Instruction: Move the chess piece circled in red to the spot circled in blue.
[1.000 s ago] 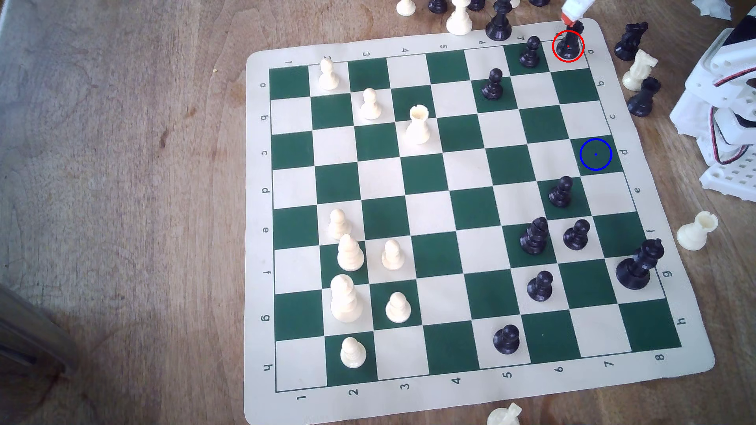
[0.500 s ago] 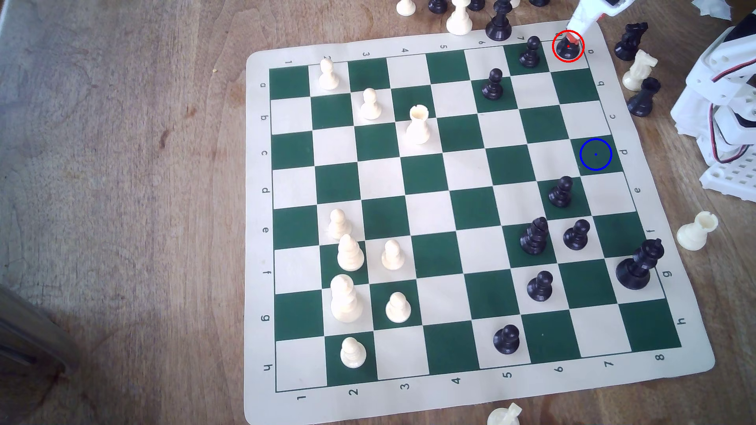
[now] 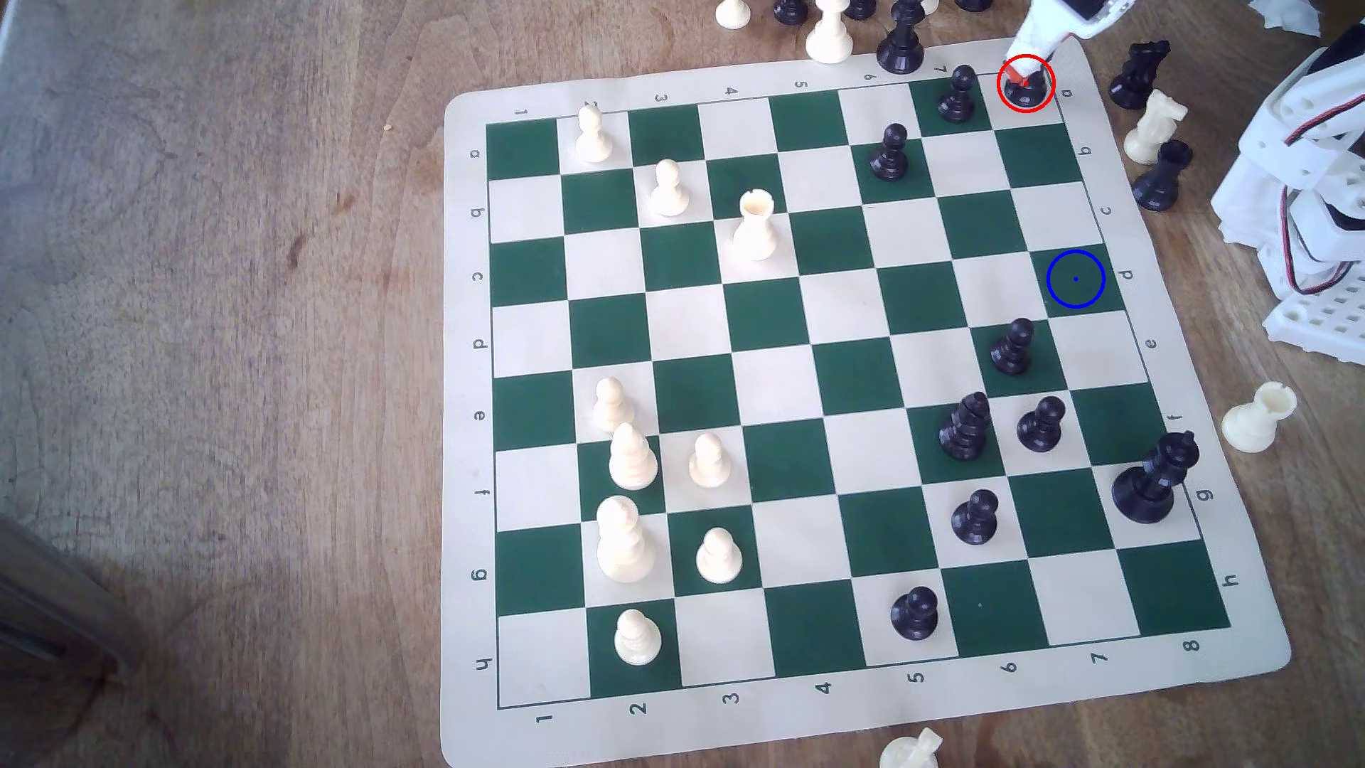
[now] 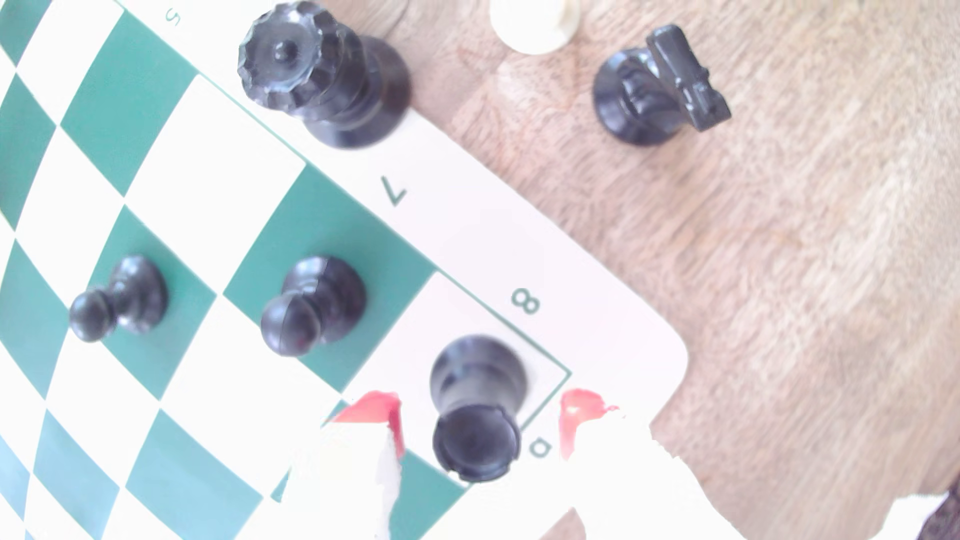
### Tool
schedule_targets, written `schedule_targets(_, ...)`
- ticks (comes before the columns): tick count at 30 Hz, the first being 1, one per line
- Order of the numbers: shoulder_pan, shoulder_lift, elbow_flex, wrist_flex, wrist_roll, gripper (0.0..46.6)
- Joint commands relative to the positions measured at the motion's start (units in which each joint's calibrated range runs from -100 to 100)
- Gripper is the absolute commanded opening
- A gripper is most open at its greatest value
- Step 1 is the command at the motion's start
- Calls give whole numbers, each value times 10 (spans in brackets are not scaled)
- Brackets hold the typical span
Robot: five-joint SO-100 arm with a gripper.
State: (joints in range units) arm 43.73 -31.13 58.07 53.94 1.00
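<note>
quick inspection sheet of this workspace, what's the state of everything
Surface: wooden table under a green-and-cream chess mat.
Job's things: black rook upright on the red-ringed corner square; blue-ringed green square vacant.
Clutter: black queen, black knight, other spare pieces off the mat.
Grippers: gripper open, red-tipped fingers straddling the rook, gaps visible.
Cables: red and black wires at the arm base.
Surroundings: dark object at the exterior view's lower left, unclear.

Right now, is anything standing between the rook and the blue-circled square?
No. In the exterior view the two squares between the black rook and the blue-circled square are bare.
</note>
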Motion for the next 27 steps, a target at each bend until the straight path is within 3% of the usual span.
schedule_targets(1,1,8,-7,-20,0,157)
schedule_targets(20,-3,19,-7,-40,-1,122)
schedule_targets(22,-3,18,-7,-40,0,85)
schedule_targets(23,-3,18,-7,-41,-1,2)
schedule_targets(27,-4,18,-7,-34,1,2)
